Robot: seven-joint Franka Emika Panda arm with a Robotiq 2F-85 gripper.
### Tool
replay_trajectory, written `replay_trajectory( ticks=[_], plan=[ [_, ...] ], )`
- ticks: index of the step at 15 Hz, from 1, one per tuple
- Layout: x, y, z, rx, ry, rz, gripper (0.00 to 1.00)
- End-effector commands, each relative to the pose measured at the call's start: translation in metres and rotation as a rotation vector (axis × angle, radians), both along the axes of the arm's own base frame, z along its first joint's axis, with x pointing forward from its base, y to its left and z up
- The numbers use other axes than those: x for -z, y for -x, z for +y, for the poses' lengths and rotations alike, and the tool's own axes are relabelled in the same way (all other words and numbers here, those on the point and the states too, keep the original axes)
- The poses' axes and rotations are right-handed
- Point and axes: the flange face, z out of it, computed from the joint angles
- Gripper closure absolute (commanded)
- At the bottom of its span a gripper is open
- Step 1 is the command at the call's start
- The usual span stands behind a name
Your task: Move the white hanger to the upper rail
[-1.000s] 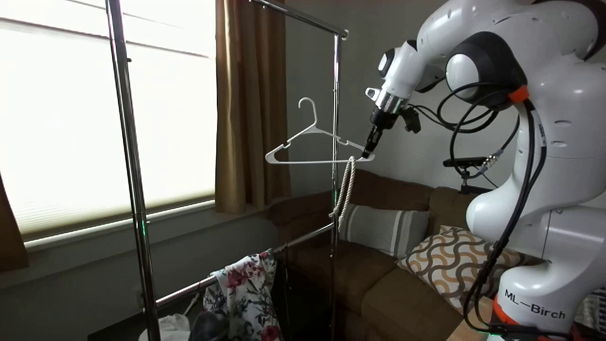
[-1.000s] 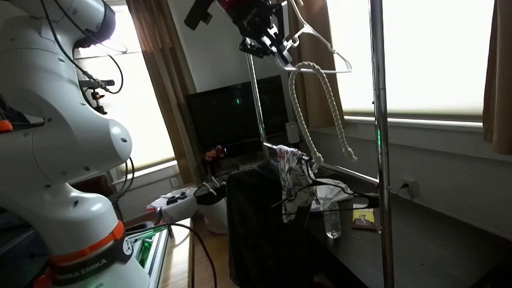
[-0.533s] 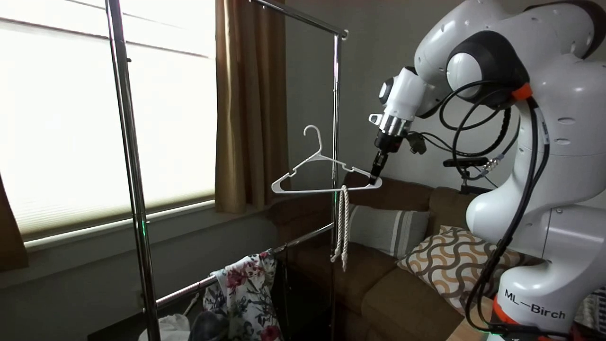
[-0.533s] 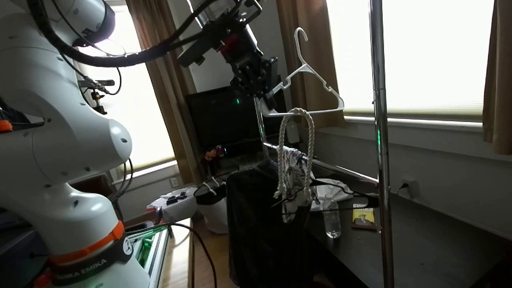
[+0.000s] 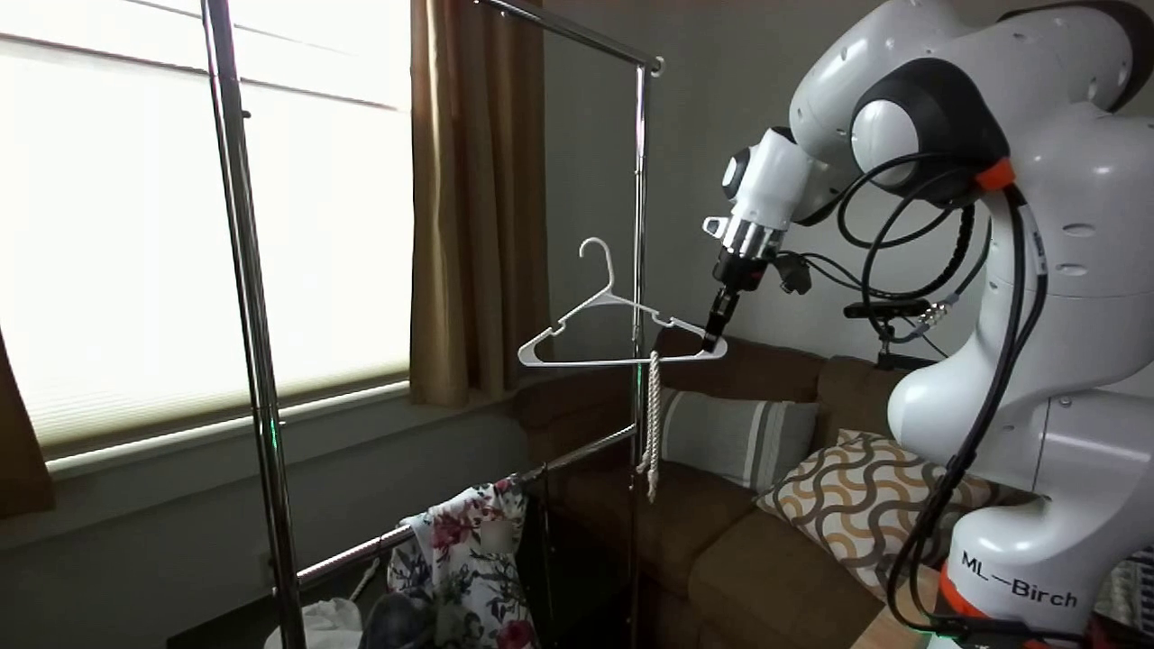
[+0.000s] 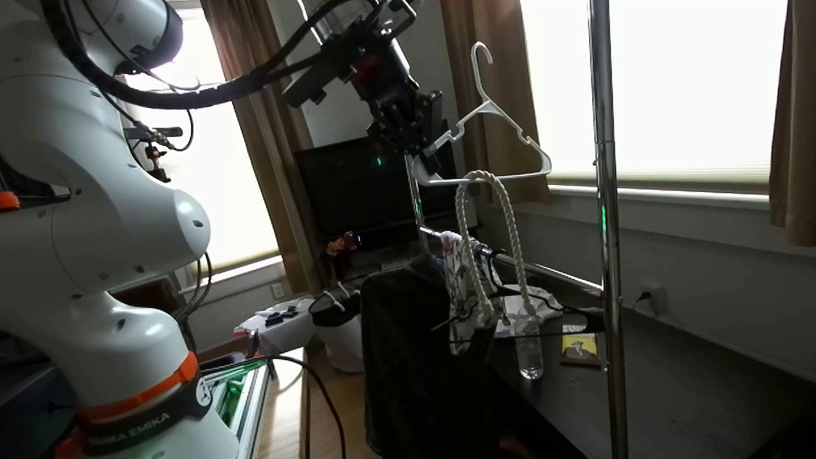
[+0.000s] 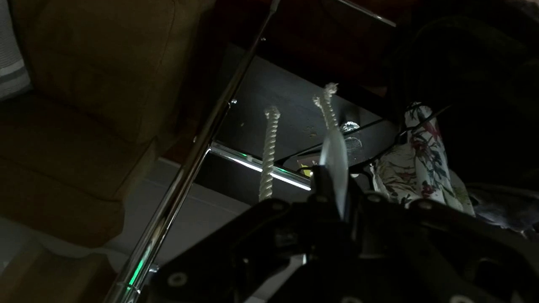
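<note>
The white hanger (image 5: 609,298) is upright in the air with its hook up; it also shows in an exterior view (image 6: 488,108). My gripper (image 5: 713,342) is shut on its lower corner near the sofa side, also seen in an exterior view (image 6: 428,164). In the wrist view the hanger's end (image 7: 335,153) stands between the fingertips of my gripper (image 7: 336,185). A twisted rope (image 5: 654,415) hangs over the hanger's bottom bar. The upper rail (image 5: 577,34) shows in an exterior view, higher than the hook; the hook is apart from it.
The rack's lower bar (image 5: 590,447) carries a floral garment (image 5: 473,550) and a black hanger (image 6: 580,312). Vertical poles (image 5: 248,306) stand at both ends of the rack. A brown sofa (image 5: 757,577) with pillows is behind. A dark bench (image 6: 676,376) holds a bottle (image 6: 529,357).
My gripper has come down with the hanger over the last second, and has stayed nearly still over the last half second. The rope has swung on the hanger's bar.
</note>
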Motion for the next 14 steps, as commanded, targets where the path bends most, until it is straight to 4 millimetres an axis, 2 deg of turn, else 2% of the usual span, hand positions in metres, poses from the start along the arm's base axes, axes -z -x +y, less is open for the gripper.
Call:
replay_trajectory(
  ticks=[1, 5, 10, 11, 14],
  plan=[
    [-0.034, 0.007, 0.012, 0.0, -0.082, -0.092, 0.98],
    [-0.087, 0.027, 0.02, 0.006, -0.125, -0.262, 0.98],
    [-0.147, 0.049, 0.03, 0.099, -0.102, -0.336, 0.98],
    [-0.14, 0.049, 0.04, 0.101, -0.107, -0.348, 0.98],
    [-0.169, 0.051, 0.062, 0.1, -0.138, -0.419, 0.98]
  ],
)
